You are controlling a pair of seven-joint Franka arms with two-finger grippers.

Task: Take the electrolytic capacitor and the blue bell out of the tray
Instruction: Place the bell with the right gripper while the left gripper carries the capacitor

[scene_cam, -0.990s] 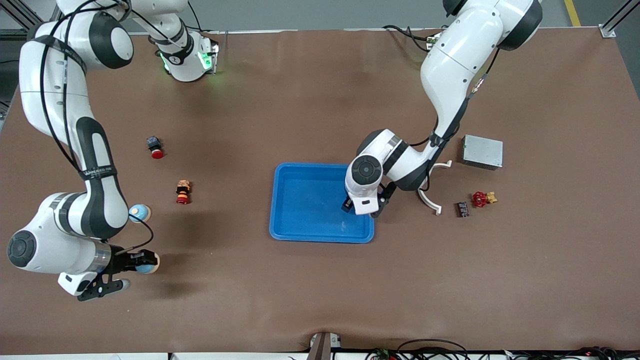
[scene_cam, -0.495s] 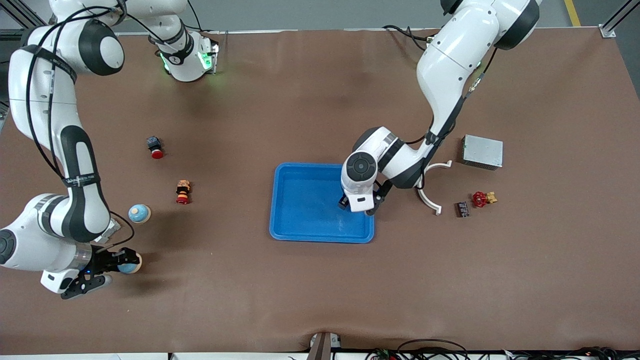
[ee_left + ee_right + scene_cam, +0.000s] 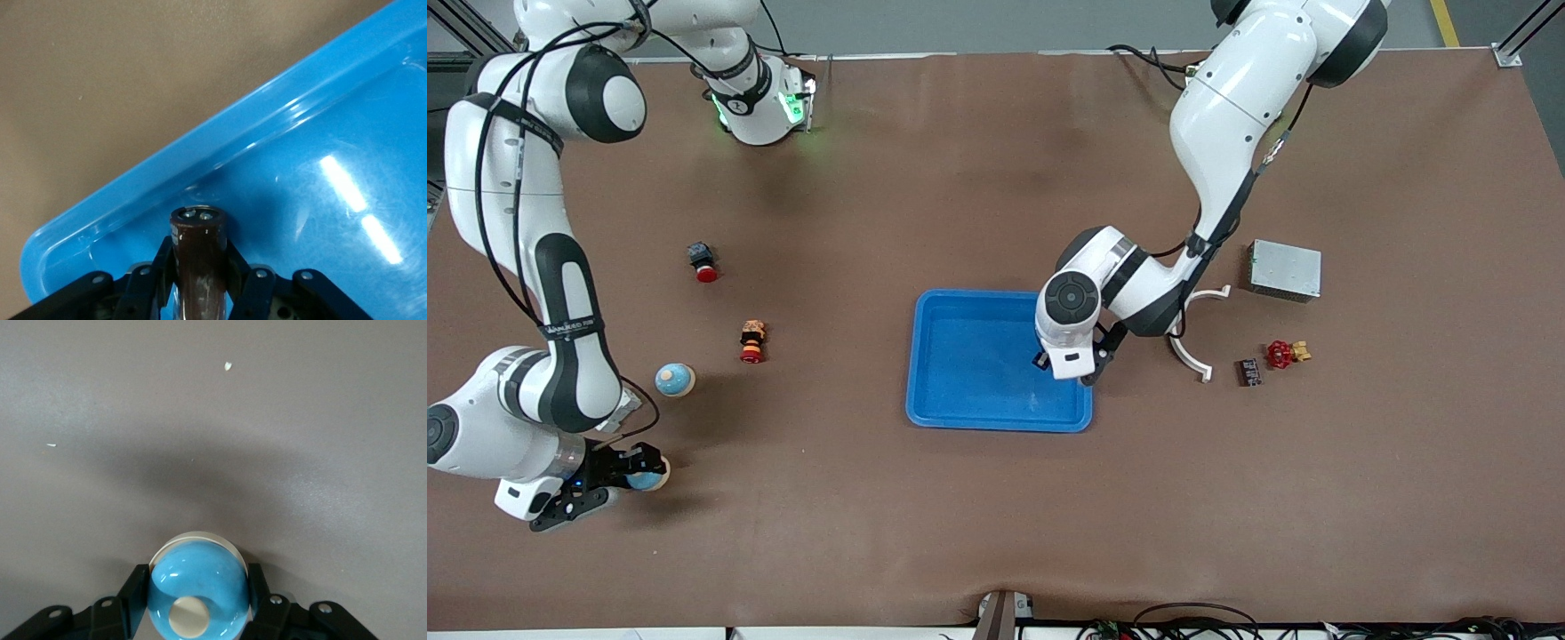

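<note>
A dark brown capacitor (image 3: 197,233) stands between the fingers of my left gripper (image 3: 198,259), which is shut on it. That gripper (image 3: 1052,363) hangs over the blue tray (image 3: 978,418), close to the tray's rim (image 3: 200,143) at the left arm's end. My right gripper (image 3: 639,472) is shut on a blue bell (image 3: 647,481) with a cream knob. The bell (image 3: 198,583) fills the gap between the black fingers (image 3: 137,583), low over bare brown table at the right arm's end.
A second blue bell (image 3: 674,380) stands on the table near the right arm. Two red push buttons (image 3: 703,261) (image 3: 752,341) lie farther from the front camera. Near the left arm are a grey metal box (image 3: 1285,270), a white curved piece (image 3: 1192,351), a small black part (image 3: 1249,372) and a red valve (image 3: 1282,354).
My right arm has carried the blue bell toward the right arm's end of the table. The left hand has shifted slightly inward over the tray.
</note>
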